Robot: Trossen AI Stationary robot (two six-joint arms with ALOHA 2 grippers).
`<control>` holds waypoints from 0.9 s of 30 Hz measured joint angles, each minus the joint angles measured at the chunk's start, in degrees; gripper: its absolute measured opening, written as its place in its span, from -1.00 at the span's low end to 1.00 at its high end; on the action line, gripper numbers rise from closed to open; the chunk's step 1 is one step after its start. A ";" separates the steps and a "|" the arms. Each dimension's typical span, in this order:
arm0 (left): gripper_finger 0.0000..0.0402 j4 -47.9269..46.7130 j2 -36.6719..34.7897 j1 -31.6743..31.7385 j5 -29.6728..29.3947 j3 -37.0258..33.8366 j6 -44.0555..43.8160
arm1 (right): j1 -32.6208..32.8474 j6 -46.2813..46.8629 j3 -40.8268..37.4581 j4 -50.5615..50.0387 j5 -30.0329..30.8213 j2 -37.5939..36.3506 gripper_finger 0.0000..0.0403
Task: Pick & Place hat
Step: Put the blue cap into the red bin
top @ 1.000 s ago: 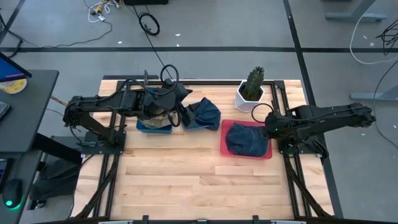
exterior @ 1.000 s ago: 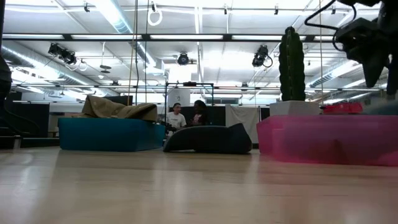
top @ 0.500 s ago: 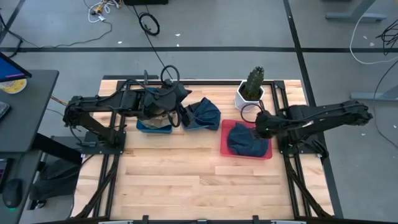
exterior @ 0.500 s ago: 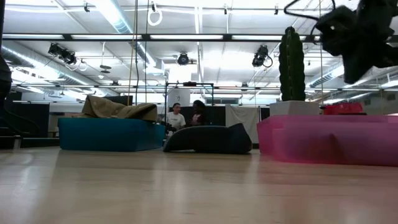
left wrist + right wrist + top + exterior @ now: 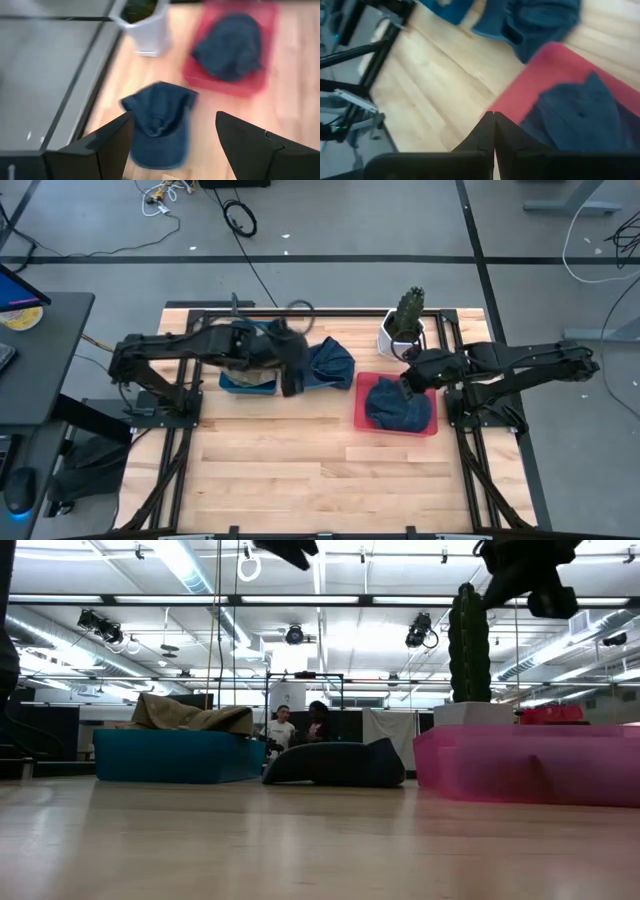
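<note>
A dark blue hat [image 5: 328, 362] lies flat on the wooden table between a blue bin [image 5: 248, 383] and a red tray [image 5: 362, 412]. My left gripper [image 5: 293, 383] hovers open above the hat's left edge; in the left wrist view the hat [image 5: 160, 122] shows between the open fingers, below them. A second dark blue hat [image 5: 398, 405] rests in the red tray. My right gripper [image 5: 408, 383] is shut and hangs above this hat [image 5: 580, 117], high over the tray [image 5: 530, 765], with nothing in it.
A tan hat [image 5: 190, 715] lies in the blue bin [image 5: 175, 755]. A cactus in a white pot [image 5: 403, 330] stands at the far edge just behind the red tray. The near half of the table [image 5: 300, 470] is bare wood. People show in the room behind.
My left gripper has come down a little near the blue hat lying on the table. My right gripper has risen and drifted toward the table's left above the red tray. Both hats have stayed where they were.
</note>
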 joint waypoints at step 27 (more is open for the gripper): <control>0.43 -3.81 25.46 4.03 4.72 0.00 9.95 | 10.84 2.90 0.00 4.16 12.47 -1.76 -0.98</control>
